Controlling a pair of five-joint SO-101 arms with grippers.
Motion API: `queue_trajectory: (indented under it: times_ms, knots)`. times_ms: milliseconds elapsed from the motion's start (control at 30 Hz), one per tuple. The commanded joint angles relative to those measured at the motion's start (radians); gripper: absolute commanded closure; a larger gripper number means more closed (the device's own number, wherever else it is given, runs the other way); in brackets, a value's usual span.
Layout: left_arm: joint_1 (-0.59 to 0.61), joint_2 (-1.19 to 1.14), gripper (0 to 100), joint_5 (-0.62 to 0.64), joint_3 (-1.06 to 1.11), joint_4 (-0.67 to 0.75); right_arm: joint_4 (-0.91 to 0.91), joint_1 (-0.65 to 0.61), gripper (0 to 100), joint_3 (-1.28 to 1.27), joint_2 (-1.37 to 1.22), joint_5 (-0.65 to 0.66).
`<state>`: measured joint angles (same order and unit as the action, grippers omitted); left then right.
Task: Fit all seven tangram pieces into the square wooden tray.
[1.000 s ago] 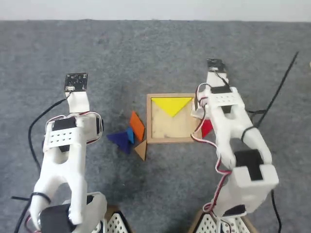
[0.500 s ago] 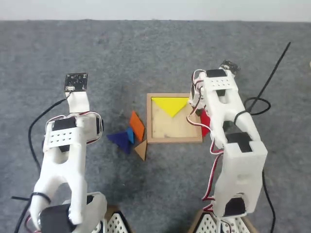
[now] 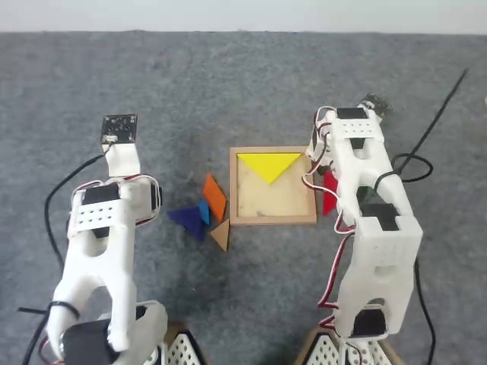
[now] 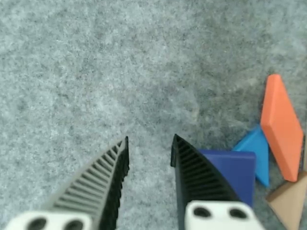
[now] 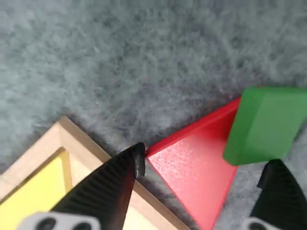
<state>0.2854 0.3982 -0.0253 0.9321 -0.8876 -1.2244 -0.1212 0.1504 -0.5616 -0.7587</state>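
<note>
At the near side of the grey mat (image 3: 251,91), the two white arms stand side by side. A little farther out, four loose pieces lie bunched together on the left arm's side of the tray. The tan triangle (image 3: 221,234) is nearest. Next come the dark blue triangle (image 3: 185,219) and the small light blue triangle (image 3: 204,211), which touch each other. Then comes the orange slanted piece (image 3: 214,196). The left gripper (image 4: 149,143) hangs over the bare mat just beside the dark blue triangle. Its fingers are spread apart and nothing is between them. The square wooden tray (image 3: 234,190) sits in the middle, between the arms. The big yellow triangle (image 3: 268,165) lies inside it, flat against the far wall with its point facing the near side. On the mat just outside the tray's right wall lies the red triangle (image 3: 326,196), with one corner very close to the rim. The green piece (image 5: 266,122) touches its outer edge. The right gripper (image 5: 206,167) is low over the red triangle with its fingers spread wide. One tip is by the tray's rim and the other is past the green piece, and they pinch nothing.
</note>
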Motion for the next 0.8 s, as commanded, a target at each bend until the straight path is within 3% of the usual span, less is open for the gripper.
queue_trajectory:
  times_ms: [0, 200, 433, 667, 767]
  knots:
    - [-0.003, 0.011, 86, 0.009, -0.008, -0.011, 0.013, 0.004, 61.9, 0.029, 0.004, -0.009]
    - [-0.003, 0.011, 86, 0.009, -0.012, -0.009, -0.025, 0.061, 62.0, -0.014, 0.002, -0.012]
    - [-0.002, 0.011, 86, 0.009, -0.012, -0.012, -0.030, -0.027, 62.2, -0.028, 0.002, -0.087]
    - [-0.002, 0.011, 86, 0.009, -0.012, -0.012, -0.056, -0.018, 81.5, -0.026, 0.002, -0.089]
    - [-0.002, 0.011, 86, 0.009, -0.012, -0.012, -0.056, 0.018, 80.0, -0.023, 0.004, -0.089]
